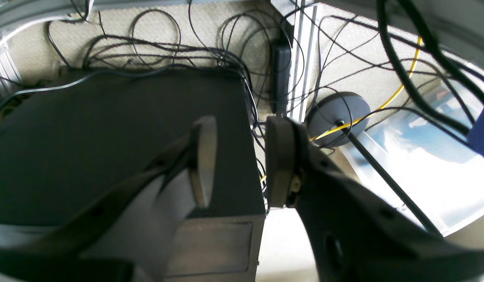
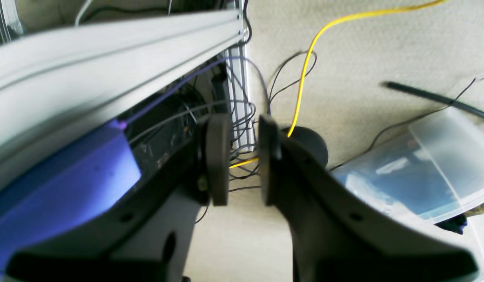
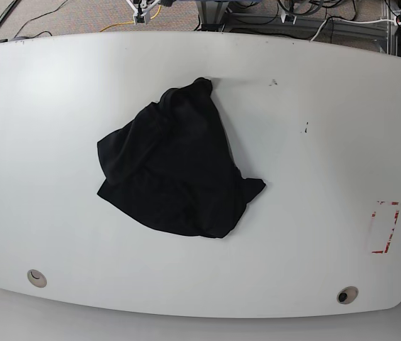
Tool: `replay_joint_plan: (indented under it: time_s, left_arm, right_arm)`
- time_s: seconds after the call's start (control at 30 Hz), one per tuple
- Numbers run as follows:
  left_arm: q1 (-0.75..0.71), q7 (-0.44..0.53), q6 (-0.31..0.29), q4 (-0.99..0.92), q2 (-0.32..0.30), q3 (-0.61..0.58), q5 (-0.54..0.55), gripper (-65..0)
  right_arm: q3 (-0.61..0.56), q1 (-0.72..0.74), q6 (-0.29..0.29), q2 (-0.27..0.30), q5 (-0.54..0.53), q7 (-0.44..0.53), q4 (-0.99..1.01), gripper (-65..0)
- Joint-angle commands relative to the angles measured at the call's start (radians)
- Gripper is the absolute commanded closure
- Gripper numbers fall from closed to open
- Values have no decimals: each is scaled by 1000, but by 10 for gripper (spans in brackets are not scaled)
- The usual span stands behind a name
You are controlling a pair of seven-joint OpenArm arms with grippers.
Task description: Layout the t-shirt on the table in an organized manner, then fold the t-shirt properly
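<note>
T-shirt (image 3: pixel 175 167): black, crumpled in a loose heap left of centre on the table (image 3: pixel 314 142); no gripper touches it.
Left gripper (image 1: pixel 240 160): seen only in its wrist view; jaws apart with a clear gap, nothing between them, pointing at floor clutter off the table.
Right gripper (image 2: pixel 243 158): seen only in its wrist view; jaws apart by a narrower gap, nothing held.
Below left gripper: dark box (image 1: pixel 108 145) and tangled black cables (image 1: pixel 179 51).
Below right gripper: yellow cable (image 2: pixel 304 74), clear plastic bin (image 2: pixel 422 172), pale aluminium rail (image 2: pixel 108 51).
T-shirt edges: one narrow peak points to the far edge; a corner juts right at the near side; outline irregular, sleeves not distinguishable.
Open room: broad bare white surface on all sides of the garment, widest to the right.
Table marks: red tape outline (image 3: pixel 385 227) near the right edge; two grommet holes, near left (image 3: pixel 37 278) and near right (image 3: pixel 347 294); small dark specks (image 3: pixel 305 128) right of the garment.
Table edges: curved, partly in base view; both arms out of that view.
</note>
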State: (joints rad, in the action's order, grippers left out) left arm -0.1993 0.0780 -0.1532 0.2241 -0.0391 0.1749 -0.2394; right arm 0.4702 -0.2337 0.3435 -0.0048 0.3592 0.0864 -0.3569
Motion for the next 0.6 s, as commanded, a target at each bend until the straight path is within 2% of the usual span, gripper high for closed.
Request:
replay_joint_plan:
  time_s: [0.0, 0.33, 0.57]
  left_arm:
    - [-4, 6, 2, 5, -5, 1, -1, -196]
    - [-9, 9, 0, 13, -6, 1, 1, -192]
    - [-82, 9, -1, 159, -6, 2, 2, -190]
  right_arm:
    - [2, -10, 7, 4, -4, 14, -1, -124]
    - [2, -39, 7, 4, -2, 57, -8, -122]
    - [2, -86, 12, -4, -2, 59, -74, -120]
